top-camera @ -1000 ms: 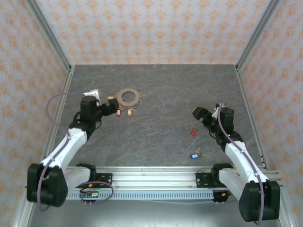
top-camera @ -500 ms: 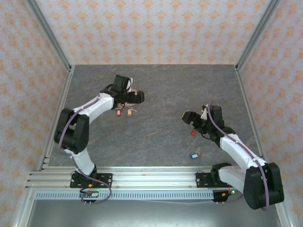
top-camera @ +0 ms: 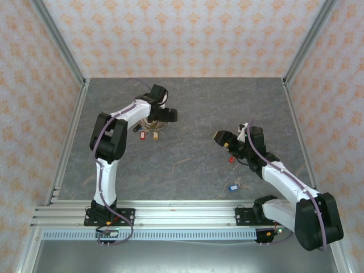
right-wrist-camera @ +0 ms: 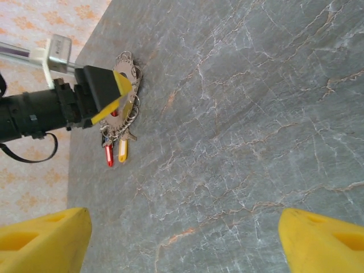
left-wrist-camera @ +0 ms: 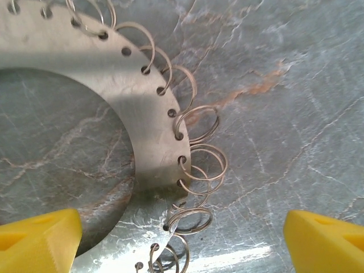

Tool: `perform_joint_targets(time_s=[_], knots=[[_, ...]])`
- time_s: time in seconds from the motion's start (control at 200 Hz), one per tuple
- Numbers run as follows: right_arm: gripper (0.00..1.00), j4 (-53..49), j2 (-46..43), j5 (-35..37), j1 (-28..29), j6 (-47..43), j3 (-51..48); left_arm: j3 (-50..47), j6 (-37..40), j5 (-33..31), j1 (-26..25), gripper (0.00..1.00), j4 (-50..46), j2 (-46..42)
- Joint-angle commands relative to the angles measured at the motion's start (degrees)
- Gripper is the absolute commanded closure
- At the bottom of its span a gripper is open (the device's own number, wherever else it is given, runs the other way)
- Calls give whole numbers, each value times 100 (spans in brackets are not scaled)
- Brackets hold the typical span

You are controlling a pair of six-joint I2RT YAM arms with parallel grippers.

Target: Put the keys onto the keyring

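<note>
The left arm [top-camera: 122,116] has swung out over the keyring [left-wrist-camera: 142,114] on the far-left tabletop [top-camera: 193,108], left fingers [left-wrist-camera: 34,239] wide straddling its looped rim, right fingers [right-wrist-camera: 40,239] wide and empty near the loose red key [top-camera: 232,158], so I'd pin the ring flat before grabbing that tag.

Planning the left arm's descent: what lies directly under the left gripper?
The keyring lies flat on the table below the open left gripper, wire loops along its rim, bare table inside its hole. In the top view the gripper covers most of it.
</note>
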Motion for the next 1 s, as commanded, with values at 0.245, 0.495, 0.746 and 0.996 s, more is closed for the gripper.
perform_joint_targets(time_s=[0.245, 0.495, 0.746, 0.996], knots=[[13, 115, -180, 287, 36, 107, -68, -260, -231, 370, -5, 14, -150, -120], [13, -153, -113, 313, 36, -22, 44, -1362, -452, 656, -182, 15, 406, -717], [14, -245, 178, 201, 49, 23, 119, -2360, -893, 983, -670, 16, 1063, -1330], [19, -390, 345, 172, 106, 22, 211, -2890, -1363, 650, -1590, 17, 1332, -1741]])
